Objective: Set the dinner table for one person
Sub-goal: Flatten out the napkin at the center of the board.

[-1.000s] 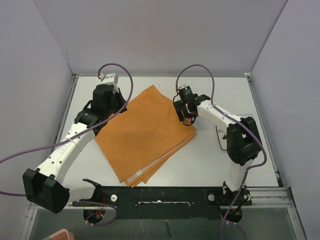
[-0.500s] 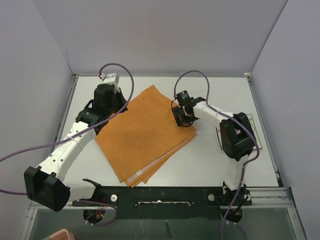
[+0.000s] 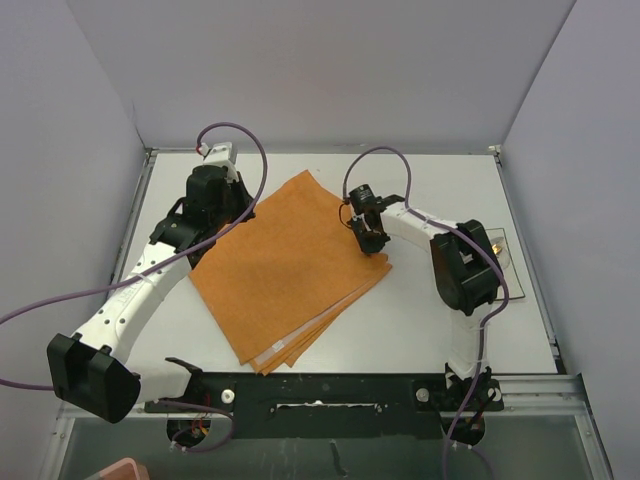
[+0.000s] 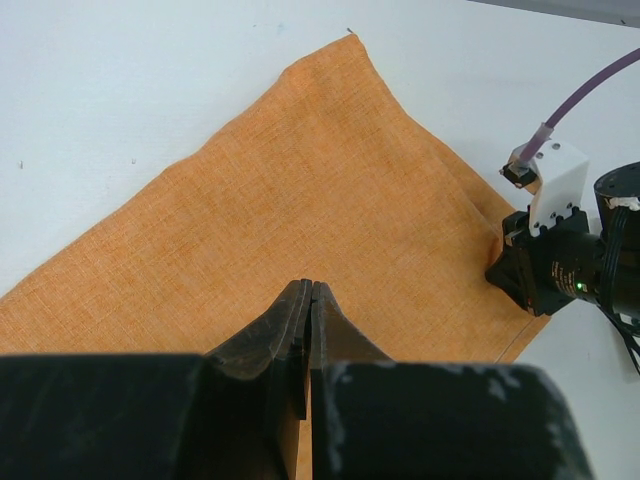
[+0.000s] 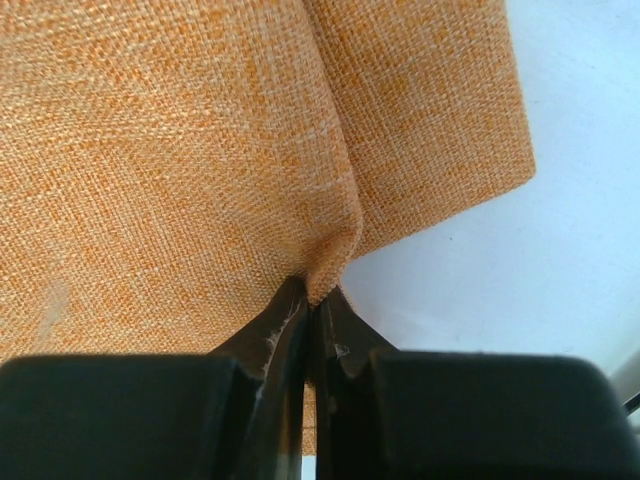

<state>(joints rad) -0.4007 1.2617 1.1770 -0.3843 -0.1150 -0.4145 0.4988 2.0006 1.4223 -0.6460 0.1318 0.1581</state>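
**As It Is Being Pinched Near One Corner, an Orange Cloth (image 3: 290, 270) Is Lying on the Tabletop (image 3: 430, 320)**

Where the two arms are reaching inward, the tabletop is spreading wide and pale between grey walls (image 3: 300, 70), filling the middle of the overhead view from 9 to 3 o'clock. The folded orange cloth is lying flat on it, turned like a diamond and sitting a little toward 9 o'clock of the tabletop's centre. Its corners are pointing to 12, 3, 6 and 9 o'clock. Along the edge facing 5 o'clock, stacked layers are showing as thin pale lines.

The right pincer (image 3: 372, 240) (image 5: 318, 300) is grasping the cloth near its 3 o'clock corner. In its wrist view the two dark fingers (image 5: 275, 330) are pressing together on a small raised pleat of the weave, and a crease is running from that pinch toward 12 o'clock. Bare tabletop is showing just toward 3 o'clock of the pinch.

The left pincer (image 3: 232, 215) (image 4: 310, 290) is hanging over the cloth's 10 o'clock edge. In its own wrist view its fingers (image 4: 280, 320) are meeting tip to tip, clenched, above the orange weave. No fabric is caught between them. Beyond them, at 3 o'clock of that view, the right arm's wrist (image 4: 560, 260) is bearing down near the cloth's far corner, where the fabric is puckering. A purple cable (image 3: 245, 135) is arching over each arm.
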